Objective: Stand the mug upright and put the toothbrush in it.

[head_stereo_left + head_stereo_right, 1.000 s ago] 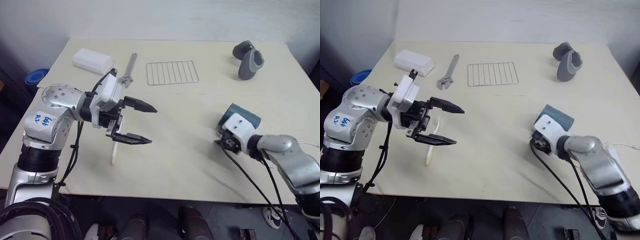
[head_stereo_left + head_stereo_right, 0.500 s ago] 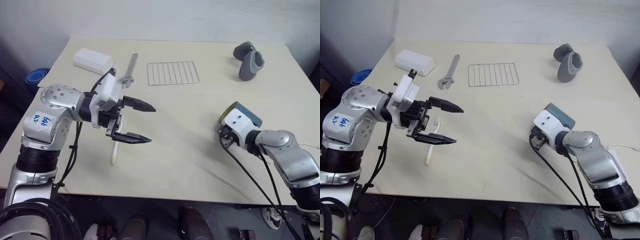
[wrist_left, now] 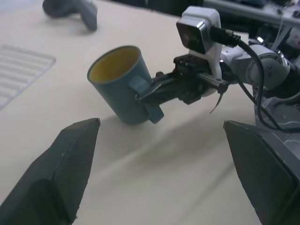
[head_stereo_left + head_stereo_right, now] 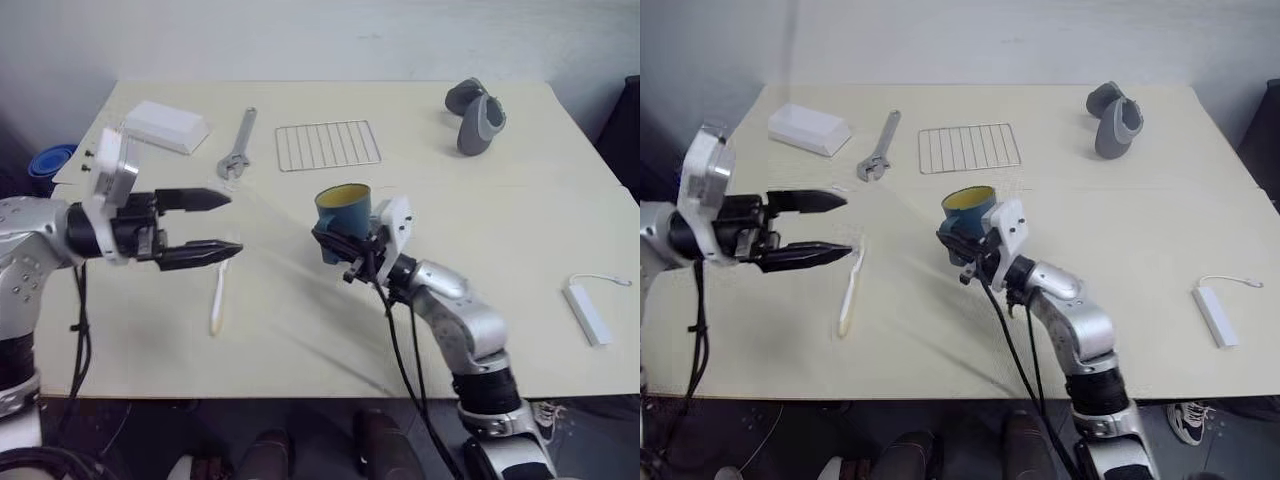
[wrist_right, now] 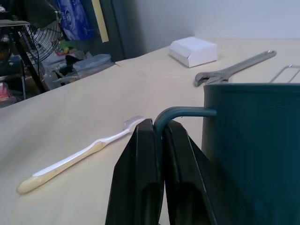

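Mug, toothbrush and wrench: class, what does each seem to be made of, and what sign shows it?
Mug: probably glazed ceramic or plastic; smooth teal outside, yellow inside.
Toothbrush: plastic, seemingly; smooth white stem, pale yellowish handle end.
Wrench: metal; dull silver-grey with a slight sheen.

Soft, even light falls on the pale table (image 4: 500, 330) with no glare, and shadows under the arms are faint and diffuse. The room past the table's left edge is dim. In the left wrist view the near fingers (image 3: 65, 178) and the mug (image 3: 123, 86) are fairly sharp.
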